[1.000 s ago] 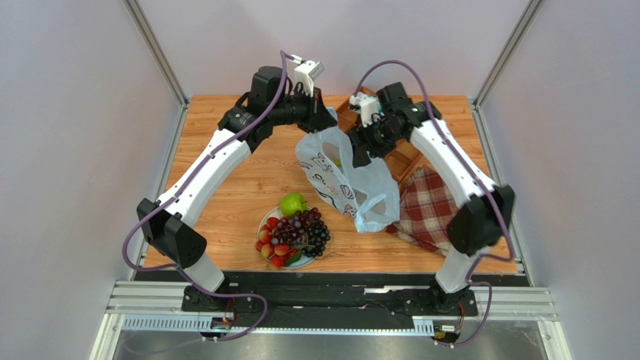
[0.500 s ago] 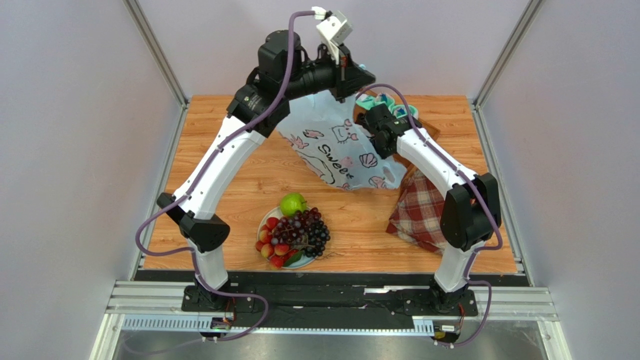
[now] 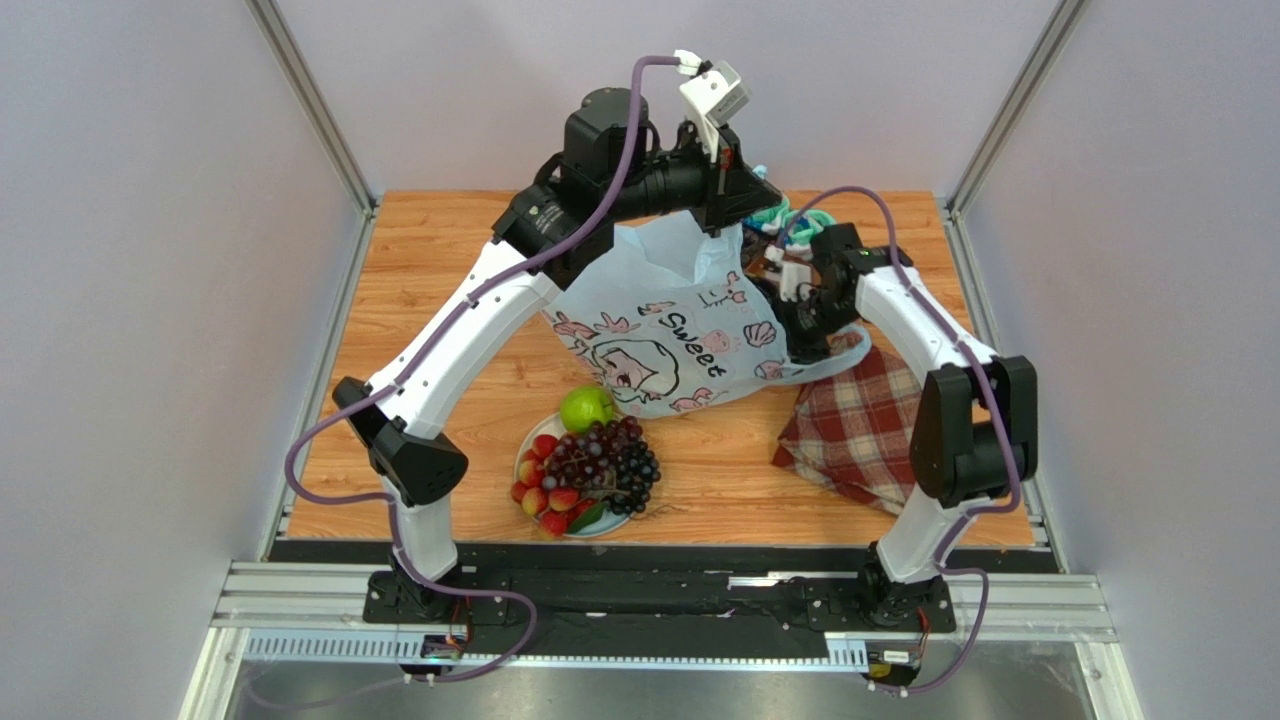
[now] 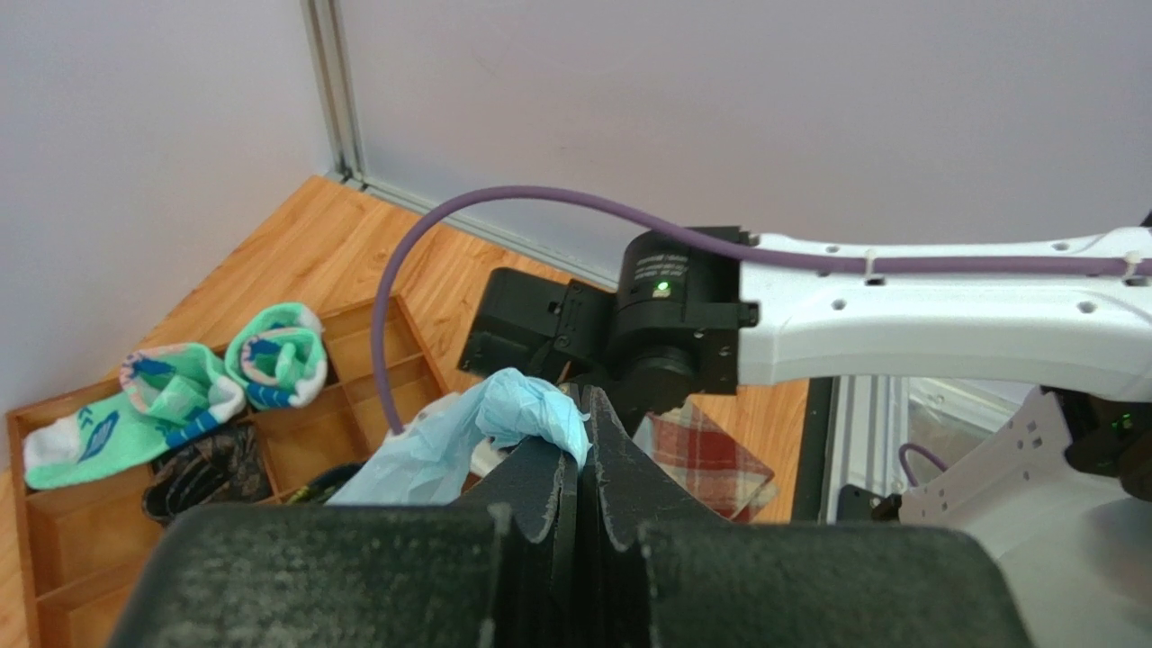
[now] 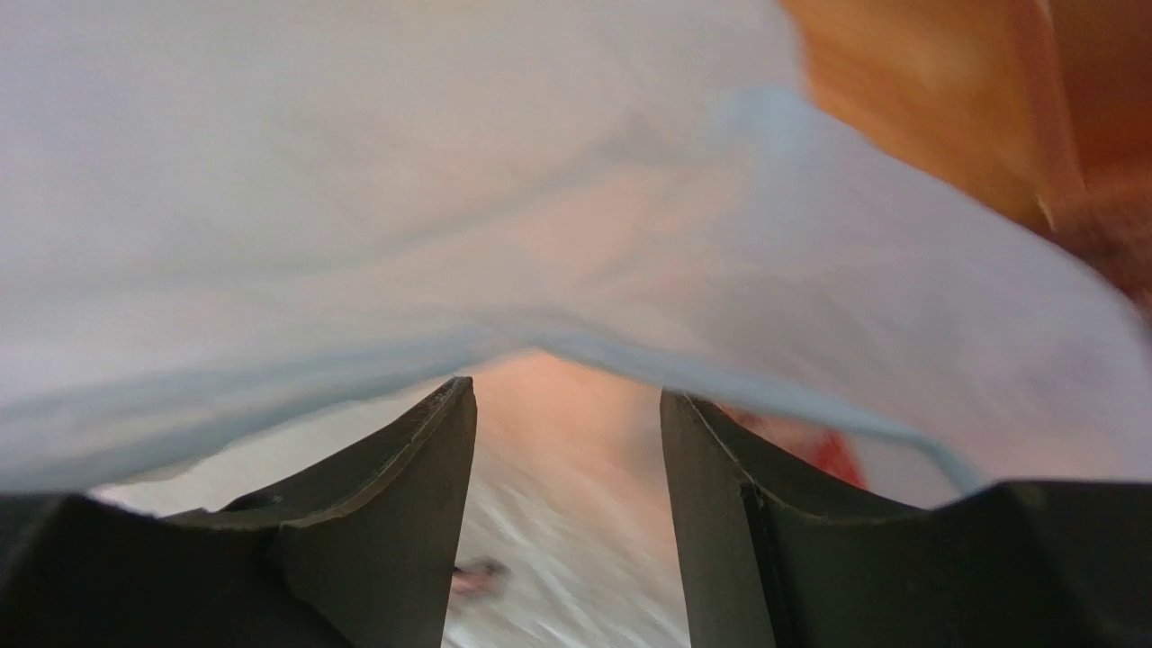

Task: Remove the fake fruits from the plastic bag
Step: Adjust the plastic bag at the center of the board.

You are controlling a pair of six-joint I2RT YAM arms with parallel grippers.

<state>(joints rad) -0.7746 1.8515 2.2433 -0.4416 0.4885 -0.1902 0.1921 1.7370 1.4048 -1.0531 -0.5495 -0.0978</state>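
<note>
The pale-blue plastic bag hangs spread out above the table, its cartoon and lettering facing the camera. My left gripper is raised at the back and shut on the bag's bunched top; it also shows in the left wrist view. My right gripper is open at the bag's right edge, with bag film stretched just beyond its open jaws. A green apple, dark grapes and small red fruits lie on a plate. No banana shows.
A red plaid cloth lies on the table at the right, also seen in the left wrist view. A wooden compartment tray at the back holds teal-white rolled socks, which also show in the left wrist view.
My left gripper has lifted the bag higher and to the right, and the bag has spread out. My right gripper has moved right and forward along the bag's right side.
</note>
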